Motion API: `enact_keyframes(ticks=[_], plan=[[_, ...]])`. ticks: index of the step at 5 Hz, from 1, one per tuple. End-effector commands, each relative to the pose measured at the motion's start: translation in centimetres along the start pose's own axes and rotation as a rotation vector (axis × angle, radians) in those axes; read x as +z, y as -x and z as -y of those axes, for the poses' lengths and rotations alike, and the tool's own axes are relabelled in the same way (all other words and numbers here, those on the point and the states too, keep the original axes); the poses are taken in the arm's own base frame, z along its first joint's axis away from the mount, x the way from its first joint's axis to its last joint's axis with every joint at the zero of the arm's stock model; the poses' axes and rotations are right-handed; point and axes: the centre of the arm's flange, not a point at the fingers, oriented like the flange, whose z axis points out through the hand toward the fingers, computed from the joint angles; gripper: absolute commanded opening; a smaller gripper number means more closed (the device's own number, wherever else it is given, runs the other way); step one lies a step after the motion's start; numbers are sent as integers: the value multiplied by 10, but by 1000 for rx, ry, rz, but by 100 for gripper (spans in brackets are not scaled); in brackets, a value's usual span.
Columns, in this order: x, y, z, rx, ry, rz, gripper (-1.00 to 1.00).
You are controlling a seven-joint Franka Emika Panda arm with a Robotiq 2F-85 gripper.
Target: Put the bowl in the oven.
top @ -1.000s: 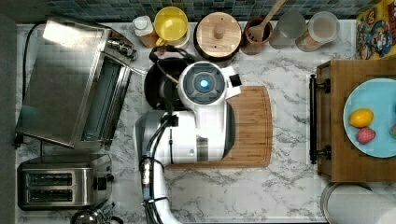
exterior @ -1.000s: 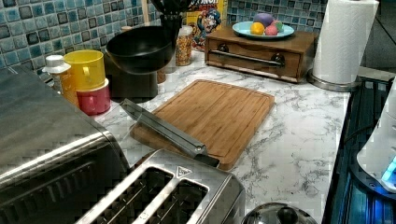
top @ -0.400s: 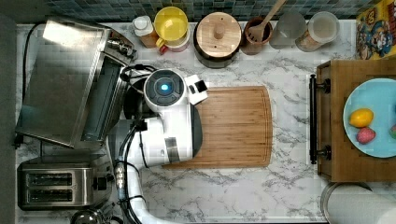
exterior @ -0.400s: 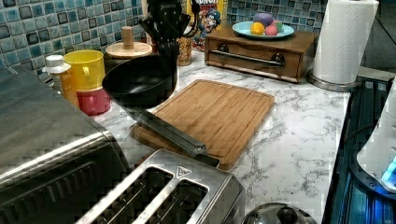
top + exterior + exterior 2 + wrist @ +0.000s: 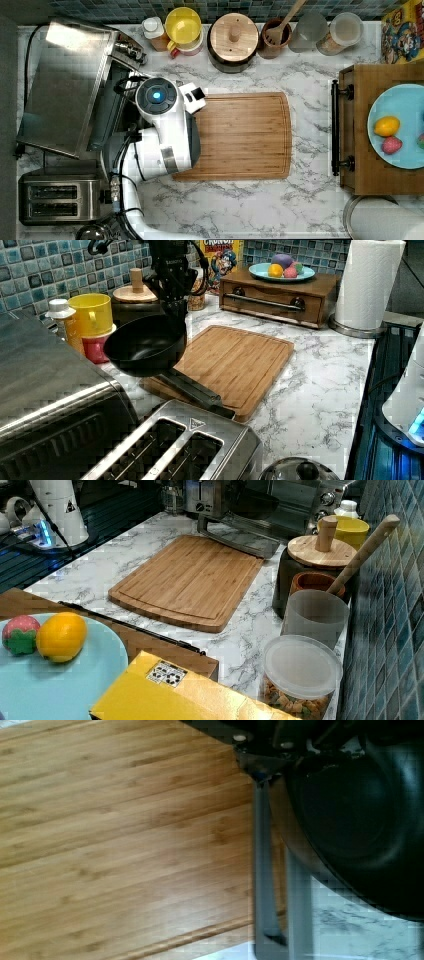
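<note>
I have the bowl point(image 5: 145, 344) pinched by its rim in the gripper point(image 5: 174, 307), hanging over the oven's point(image 5: 65, 85) lowered door (roughly halfway, I judge); sliding it inside and releasing remain.

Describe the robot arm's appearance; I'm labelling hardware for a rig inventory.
In the top view the arm is glossy white with rounded links, dark grey bands at the joints and a round black cap with a glowing blue light. Black cables loop along it beside the oven. In the left view the wrist and gripper are black, with cables.
</note>
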Motion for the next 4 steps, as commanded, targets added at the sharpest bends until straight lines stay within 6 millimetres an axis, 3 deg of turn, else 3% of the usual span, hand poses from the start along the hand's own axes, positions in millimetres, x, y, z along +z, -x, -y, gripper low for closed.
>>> enact_keyframes(ticks=[1, 3, 4], plan=[[-36, 5, 81, -25, -39, -125, -100], [-30, 0, 102, -25, -91, -122, -100], [-34, 8, 107, -11, -172, -190, -100]])
